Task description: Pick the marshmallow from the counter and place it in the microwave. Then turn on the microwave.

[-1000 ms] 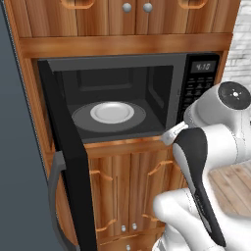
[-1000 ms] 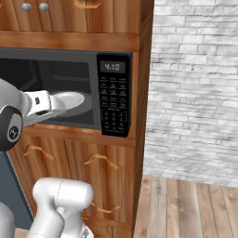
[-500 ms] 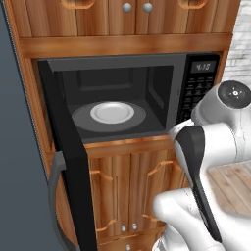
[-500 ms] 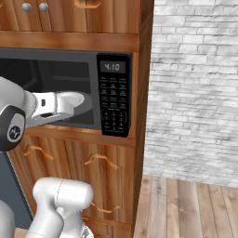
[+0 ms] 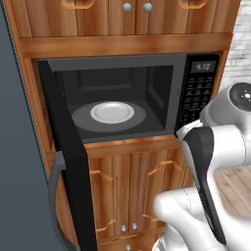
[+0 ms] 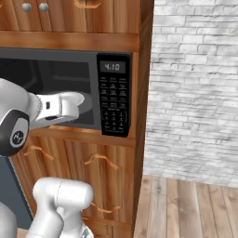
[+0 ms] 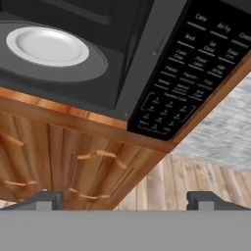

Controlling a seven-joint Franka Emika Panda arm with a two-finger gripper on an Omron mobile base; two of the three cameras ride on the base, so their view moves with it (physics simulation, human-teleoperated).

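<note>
Shifted rightward since a second ago, the tool [image 7: 126,202] gapes wide and empty below the keypad [image 7: 188,81]. The microwave [image 5: 122,62] ahead stands open; its plate [image 7: 47,45] is empty. Shutting and starting likely remain.

The robot's own arm is hiding the lower keypad [image 5: 195,100] of the microwave [image 5: 122,93]. The open door [image 5: 68,157] is running off the bottom edge. Keypad labels ahead of the jaws are mostly readable.
</note>
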